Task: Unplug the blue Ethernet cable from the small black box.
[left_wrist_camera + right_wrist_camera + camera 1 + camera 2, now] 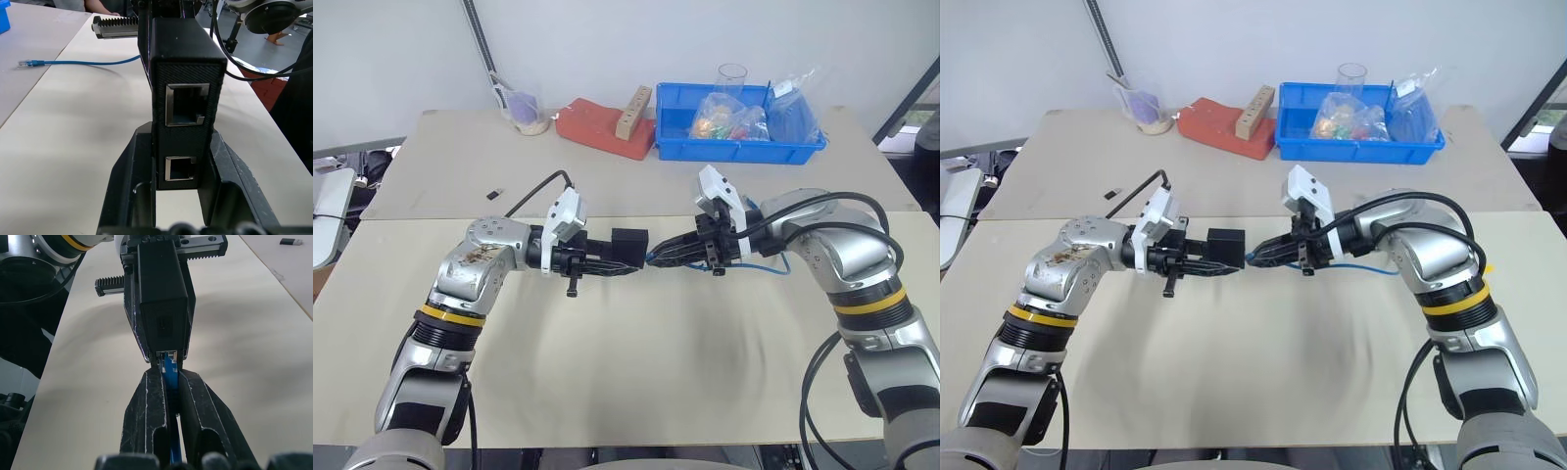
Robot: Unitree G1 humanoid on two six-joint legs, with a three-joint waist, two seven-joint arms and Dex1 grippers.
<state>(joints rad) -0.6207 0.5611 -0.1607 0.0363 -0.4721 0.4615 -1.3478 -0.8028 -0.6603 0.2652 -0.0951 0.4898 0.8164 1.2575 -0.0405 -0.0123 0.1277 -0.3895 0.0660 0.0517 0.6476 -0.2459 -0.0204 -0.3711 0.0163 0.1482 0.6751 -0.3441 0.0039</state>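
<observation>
A pale beige table is filling the foreground, with a seam running across it where a second table behind is butting against it. Beyond that a plain white wall is closing off the room. Along the far edge a blue bin holding plastic bags, a red block with a wooden strip resting on it, and a clear cup are sitting in a row. A tiny black stick is lying alone on the rear table, well apart from everything else.

Above the middle of the near table, the two arms are meeting tip to tip. The left gripper is clenching the small black box between its fingers, holding it up off the surface. The right gripper is pinched tight on the blue cable just beside its plug, which is sitting in the box's port. The rest of the cable is trailing behind the right wrist onto the table. The wide front area is lying open below both arms.
</observation>
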